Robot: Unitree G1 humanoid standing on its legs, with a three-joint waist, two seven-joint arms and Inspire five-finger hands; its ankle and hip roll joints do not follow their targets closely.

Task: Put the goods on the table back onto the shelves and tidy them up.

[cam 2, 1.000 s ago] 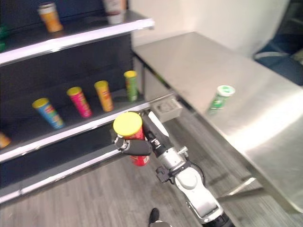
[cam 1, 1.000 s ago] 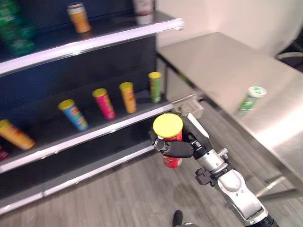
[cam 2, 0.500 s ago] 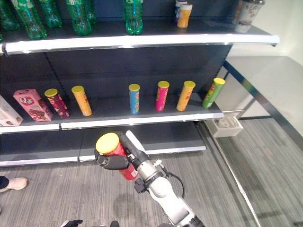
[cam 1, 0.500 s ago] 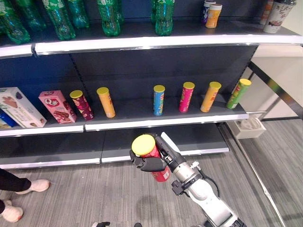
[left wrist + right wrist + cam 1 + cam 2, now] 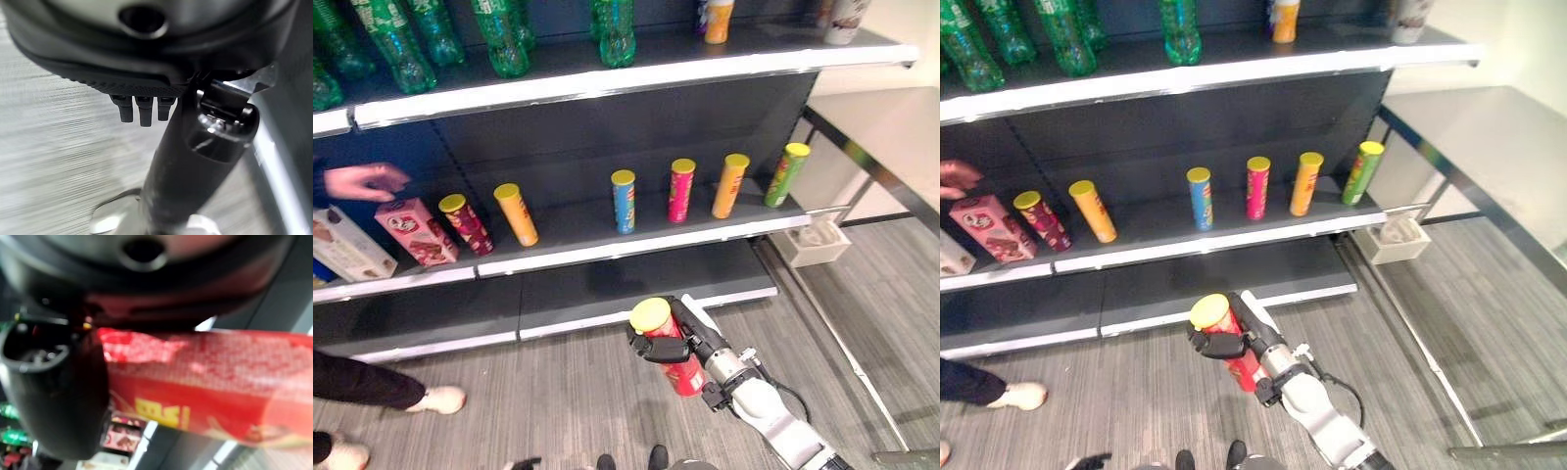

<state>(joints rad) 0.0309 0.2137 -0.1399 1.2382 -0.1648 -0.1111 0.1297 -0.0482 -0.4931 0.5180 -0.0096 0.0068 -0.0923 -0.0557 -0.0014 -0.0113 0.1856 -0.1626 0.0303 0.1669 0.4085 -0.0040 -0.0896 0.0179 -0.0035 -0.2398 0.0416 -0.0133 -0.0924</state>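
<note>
We find the shelf unit [image 5: 607, 257] across the upper part of the head views, from 9 to 2 o'clock, and the steel table [image 5: 1489, 127] at 2 to 3 o'clock. Green bottles [image 5: 504, 39] stand on the top shelf at 11 to 12 o'clock. On the middle shelf a pink box [image 5: 409, 230] lies at 9 o'clock, with a row of tubes running toward 2 o'clock: maroon [image 5: 463, 222], orange [image 5: 516, 213], blue tube [image 5: 624, 201], pink tube [image 5: 681, 190], a second orange, and green tube [image 5: 785, 174], all apart from one another. A person's hand [image 5: 364, 180] reaches in just above the pink box at 9 o'clock; a shoe [image 5: 435, 399] is on the floor at 7 o'clock.

The right hand [image 5: 664, 348] sits at 6 o'clock, over the floor in front of the lowest shelf, fingers and thumb curled round the red can [image 5: 680, 367] with the yellow lid, which is tilted. The left hand [image 5: 142, 110] appears in its wrist view above the floor; its fingers are spread wide.
</note>
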